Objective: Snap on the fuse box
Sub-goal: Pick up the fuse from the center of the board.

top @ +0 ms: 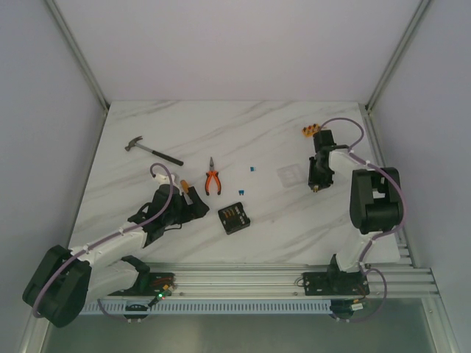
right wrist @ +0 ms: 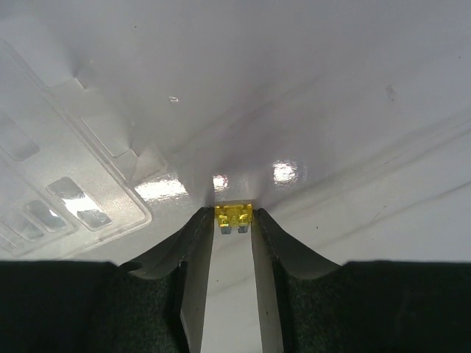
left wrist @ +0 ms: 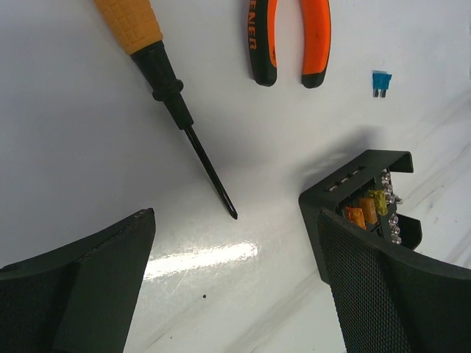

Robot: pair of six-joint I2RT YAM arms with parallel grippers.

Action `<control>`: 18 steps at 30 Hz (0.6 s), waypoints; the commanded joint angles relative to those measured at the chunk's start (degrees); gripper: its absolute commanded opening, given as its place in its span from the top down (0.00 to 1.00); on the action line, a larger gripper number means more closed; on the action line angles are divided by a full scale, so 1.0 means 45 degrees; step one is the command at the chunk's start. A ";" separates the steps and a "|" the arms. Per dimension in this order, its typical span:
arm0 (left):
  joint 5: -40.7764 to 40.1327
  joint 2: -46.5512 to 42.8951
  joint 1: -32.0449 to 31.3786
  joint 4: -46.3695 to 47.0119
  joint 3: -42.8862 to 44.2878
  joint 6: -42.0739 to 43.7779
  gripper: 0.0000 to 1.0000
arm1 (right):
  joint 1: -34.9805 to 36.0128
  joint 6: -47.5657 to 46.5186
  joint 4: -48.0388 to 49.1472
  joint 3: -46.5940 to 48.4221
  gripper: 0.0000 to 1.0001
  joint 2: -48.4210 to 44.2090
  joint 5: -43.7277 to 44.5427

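Open black fuse box [top: 234, 218], fuses showing, centre frame; left gripper [left wrist: 235, 220] gapes beside it; right gripper [top: 315, 187], pointed down, pinches a yellow fuse [right wrist: 233, 214].

Screwdriver [left wrist: 168, 92], pliers [left wrist: 318, 37] near fuse box [left wrist: 346, 184]

My white, grey-veined marble tabletop [top: 294, 239] carries a black-handled steel hammer [top: 152, 151] at the far left. Orange-handled pliers [top: 213, 181] lie near the middle, with an orange-handled screwdriver [left wrist: 173, 95] beside them. There are also two tiny blue fuses [top: 252, 168], the open black square plastic fuse box [top: 234, 218], a clear square lid [top: 288, 176] further right, an orange strip of fuses [top: 308, 131] at the back, and a small yellow fuse [right wrist: 233, 216] down at the surface, pinched in my right pincer [right wrist: 233, 228].
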 commanded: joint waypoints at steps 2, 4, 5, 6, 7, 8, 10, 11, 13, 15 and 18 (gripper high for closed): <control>0.0237 -0.0180 0.0060 0.0132 0.0145 -0.0108 0.00 | -0.0123 -0.0152 -0.0469 0.0355 0.67 0.0762 0.0256; 0.0287 -0.0194 0.0060 0.0132 0.0161 -0.0121 0.00 | -0.0120 -0.0103 -0.0395 0.0368 0.65 0.0861 0.0291; 0.0296 -0.0189 0.0055 0.0132 0.0156 -0.0134 0.00 | -0.0123 -0.0097 -0.0349 0.0360 0.65 0.0893 0.0303; 0.0307 -0.0208 0.0050 0.0132 0.0155 -0.0138 0.00 | -0.0108 -0.0082 -0.0341 0.0366 0.65 0.0932 0.0312; 0.0323 -0.0211 0.0059 0.0132 0.0162 -0.0146 0.00 | -0.0109 -0.0063 -0.0340 0.0370 0.65 0.0988 0.0374; 0.0347 -0.0211 0.0058 0.0130 0.0163 -0.0166 0.00 | -0.0119 -0.0059 -0.0340 0.0353 0.65 0.1009 0.0433; 0.0376 -0.0247 0.0061 0.0132 0.0161 -0.0190 0.00 | -0.0122 -0.0058 -0.0340 0.0326 0.67 0.1050 0.0493; 0.0395 -0.0265 0.0060 0.0132 0.0180 -0.0192 0.00 | -0.0120 -0.0075 -0.0342 0.0318 0.68 0.1063 0.0507; 0.0453 -0.0302 0.0060 0.0132 0.0202 -0.0181 0.00 | -0.0118 -0.0043 -0.0343 0.0295 0.72 0.1042 0.0463; 0.0562 -0.0367 0.0057 0.0147 0.0240 -0.0168 0.00 | -0.0079 0.0033 -0.0331 0.0236 0.77 0.0847 0.0356; 0.0752 -0.0555 0.0060 0.0188 0.0317 -0.0167 0.01 | 0.0053 0.0196 -0.0348 0.0083 0.79 0.0287 0.0280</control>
